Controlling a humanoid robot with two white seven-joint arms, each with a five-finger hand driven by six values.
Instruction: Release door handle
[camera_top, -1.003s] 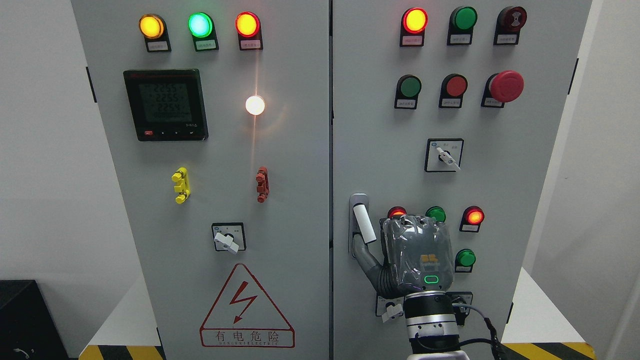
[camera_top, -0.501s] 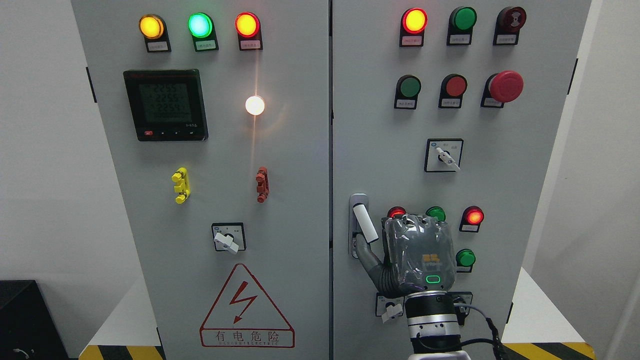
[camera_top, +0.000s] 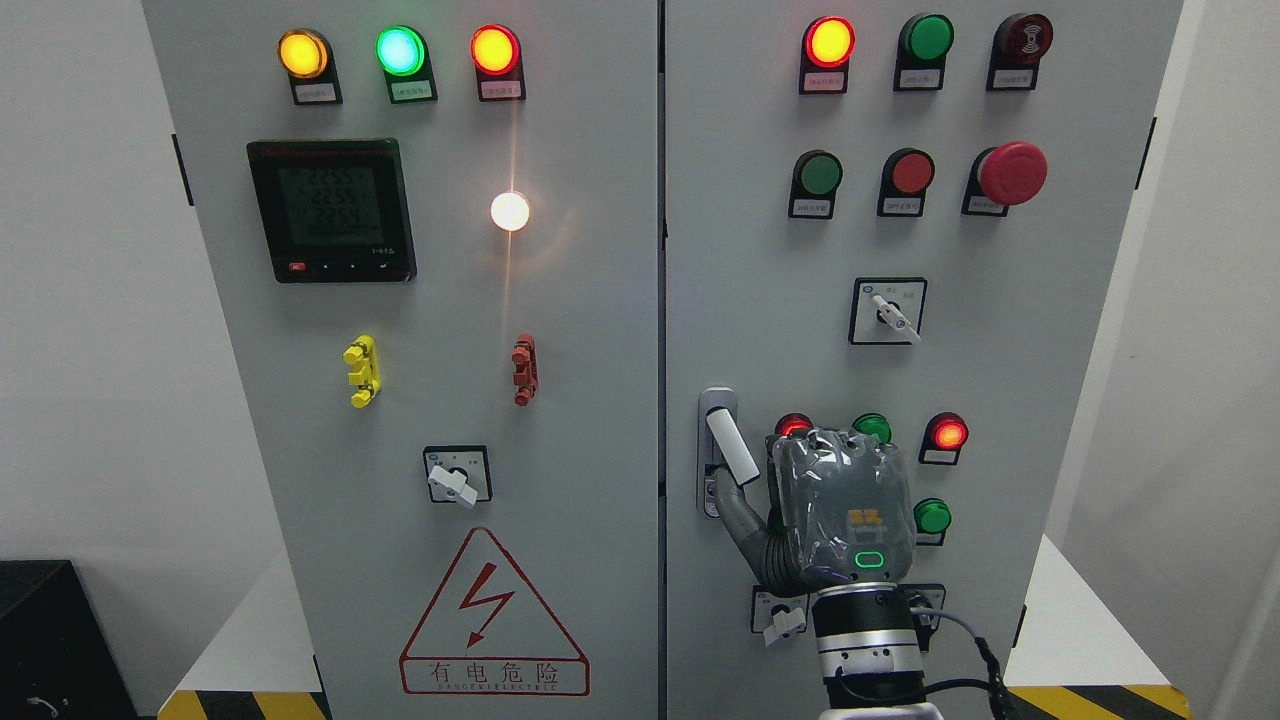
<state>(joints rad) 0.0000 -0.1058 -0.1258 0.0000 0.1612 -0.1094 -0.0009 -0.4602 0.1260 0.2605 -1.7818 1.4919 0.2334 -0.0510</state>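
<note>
While right robot hand (camera_top: 838, 515) sits beside it, door handle (camera_top: 731, 447) tilts upper-left to lower-right

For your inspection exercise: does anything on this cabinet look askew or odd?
Yes: the white door handle on the right door sits tilted, not flush in its recess. The right hand is beside it.

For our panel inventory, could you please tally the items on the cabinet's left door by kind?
Round lamps: 4
Digital meter: 1
Rotary switch: 1
Coloured clips: 2
Warning sign: 1
Total: 9
</note>
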